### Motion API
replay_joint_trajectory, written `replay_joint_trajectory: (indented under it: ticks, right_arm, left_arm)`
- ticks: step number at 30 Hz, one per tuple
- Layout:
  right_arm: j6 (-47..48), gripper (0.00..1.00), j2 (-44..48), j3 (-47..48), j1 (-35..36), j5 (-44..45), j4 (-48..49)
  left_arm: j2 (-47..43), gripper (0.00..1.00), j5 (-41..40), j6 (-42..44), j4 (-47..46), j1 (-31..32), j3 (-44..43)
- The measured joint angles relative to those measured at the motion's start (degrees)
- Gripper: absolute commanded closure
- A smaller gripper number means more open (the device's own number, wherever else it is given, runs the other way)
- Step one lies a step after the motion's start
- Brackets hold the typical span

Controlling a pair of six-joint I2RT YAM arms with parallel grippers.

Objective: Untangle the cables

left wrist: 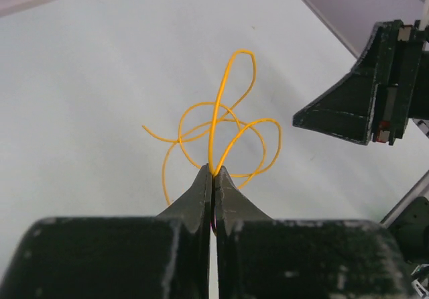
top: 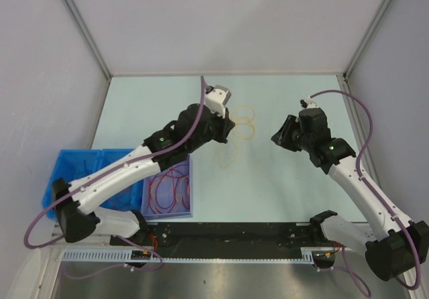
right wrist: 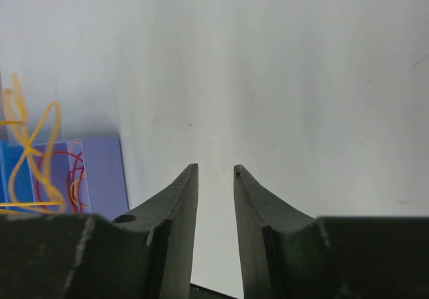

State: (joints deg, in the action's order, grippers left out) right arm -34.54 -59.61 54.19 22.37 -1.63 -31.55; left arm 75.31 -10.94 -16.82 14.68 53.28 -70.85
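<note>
Tangle of thin yellow wire cables (left wrist: 213, 128) fans straight ahead from my left gripper (left wrist: 213, 171), clamped on one strand; right gripper (right wrist: 216, 168), part-open and empty, stands apart to its right.

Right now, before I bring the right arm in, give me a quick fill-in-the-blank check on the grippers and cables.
1. The left gripper is ___ on the yellow cable.
2. The right gripper, fingers apart, holds ___.
3. The red cables lie in the ___ bin.
Missing words: shut; nothing; purple.
</note>
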Motion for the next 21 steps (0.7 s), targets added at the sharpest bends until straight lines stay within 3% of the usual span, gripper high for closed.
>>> replay_joint_trajectory:
  ticks: [11,17,21]
  right_arm:
    - [-1.95,0.69,2.01,-1.40,2.51,-0.20,0.17]
    - [-2.78,0.70,1.97,-1.77,4.57,0.28,0.50]
    - [-3.30,0.71,1.36,-1.79,6.34,0.52,1.22]
  left_arm:
    - [-18.51,1.00,-15.17,-1.92,18.43,-3.32,-0.63]
    - [-28.74,1.00,-20.96,-7.52,25.35,-4.42,7.30]
    - [-30.27,1.00,-21.07,-10.43,27.87,-4.70,11.91]
